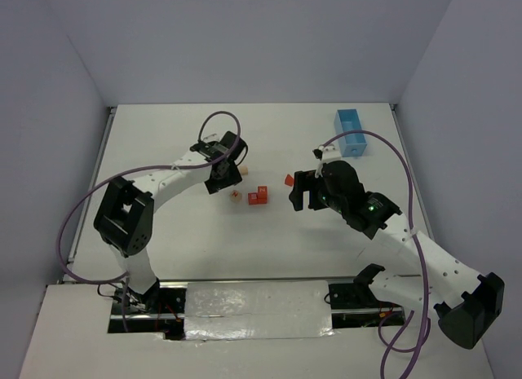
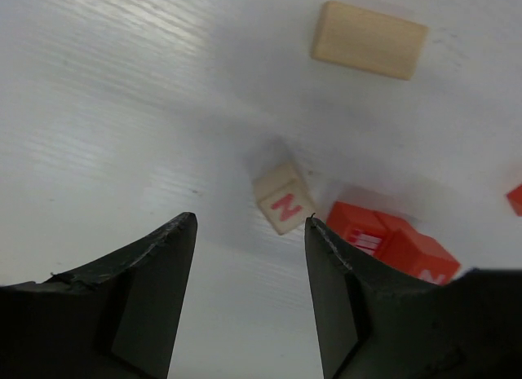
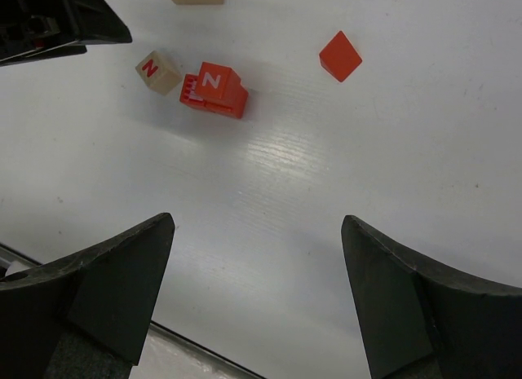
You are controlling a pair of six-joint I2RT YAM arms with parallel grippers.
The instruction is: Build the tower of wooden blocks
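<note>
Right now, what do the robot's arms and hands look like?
The left arm and right arm are white with chunky black joints. A purple cable loops along each. The left hand and right hand each have two black wedge-shaped fingers.

Your two arms wore the same livery: white links joined by chunky black joint housings. On your left arm (image 1: 167,183) a boxy black joint (image 1: 124,216) sat between the white segments. Your right arm (image 1: 420,248) carried a similar black housing (image 1: 469,314). A purple cable (image 1: 220,113) looped along the left arm, and a second purple lead (image 1: 367,134) arced over the right. A small green light (image 1: 371,206) glowed on the right arm's black wrist. Your left claw (image 2: 249,224) had matte black fingers (image 2: 163,273) with scuffed, roughened tips. Your right claw (image 3: 257,220) had broader black fingers, smooth along their edges.
</note>
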